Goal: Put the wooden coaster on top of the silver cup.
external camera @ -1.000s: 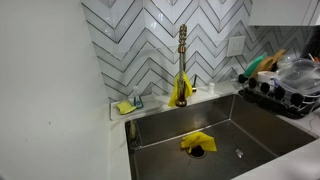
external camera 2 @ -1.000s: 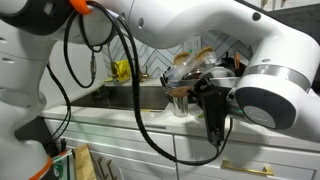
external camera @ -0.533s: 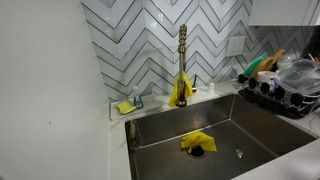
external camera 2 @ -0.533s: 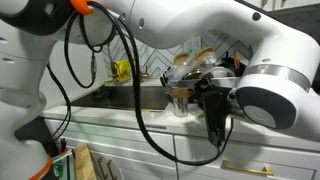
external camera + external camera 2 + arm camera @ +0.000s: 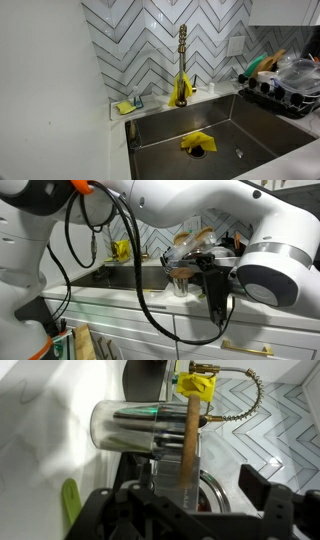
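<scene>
Only the gripper's jaws had opened since the frames a second and half a second before: arm, cup and sink read the same in each. Reading the wrist view from the left, a small yellow-green object (image 5: 70,500) sat low near the edge, too blurred to name. Next came the shiny silver metal cup (image 5: 128,428). That view was rolled, so the cup seemed to lie on its side, long axis across the picture, mouth to the right. Against that mouth stood the thin round wooden coaster (image 5: 187,445), seen edge-on and touching the rim, so it looked already seated on top. The black Robotiq gripper (image 5: 180,492) sat straight behind it, jaws spread wide to either side of the coaster's edge and apparently not pressing it. I judged the coming move a straight retreat along the gripper's own axis, since sideways drift could slide the disc off. Further right a yellow cloth (image 5: 200,382) hung on the brass gooseneck tap (image 5: 256,395), before grey-and-white chevron wall tiles (image 5: 295,430). In an exterior view the cup stood upright on the white kitchen counter (image 5: 110,295) beside the steel sink (image 5: 130,277)
</scene>
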Controlling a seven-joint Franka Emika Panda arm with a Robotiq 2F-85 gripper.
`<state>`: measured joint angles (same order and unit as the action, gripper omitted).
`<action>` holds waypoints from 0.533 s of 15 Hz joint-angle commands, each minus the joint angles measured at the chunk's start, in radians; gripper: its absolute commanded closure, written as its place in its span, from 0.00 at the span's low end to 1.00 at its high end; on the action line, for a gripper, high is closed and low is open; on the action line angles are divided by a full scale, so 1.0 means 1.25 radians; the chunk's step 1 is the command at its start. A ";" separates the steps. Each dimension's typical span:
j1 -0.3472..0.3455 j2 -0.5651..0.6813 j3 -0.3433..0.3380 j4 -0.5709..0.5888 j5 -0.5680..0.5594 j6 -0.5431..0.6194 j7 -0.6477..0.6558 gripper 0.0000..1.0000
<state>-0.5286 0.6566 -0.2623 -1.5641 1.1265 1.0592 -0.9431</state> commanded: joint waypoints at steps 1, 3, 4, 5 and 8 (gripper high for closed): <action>0.006 -0.010 -0.011 0.010 -0.028 0.020 0.002 0.00; 0.013 -0.039 -0.022 0.015 -0.063 0.030 0.004 0.00; 0.020 -0.065 -0.030 0.015 -0.096 0.039 0.008 0.00; 0.025 -0.088 -0.036 0.017 -0.130 0.048 0.009 0.00; 0.039 -0.165 -0.040 0.020 -0.224 0.058 0.032 0.00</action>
<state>-0.5132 0.5599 -0.2944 -1.5150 0.9605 1.0934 -0.9341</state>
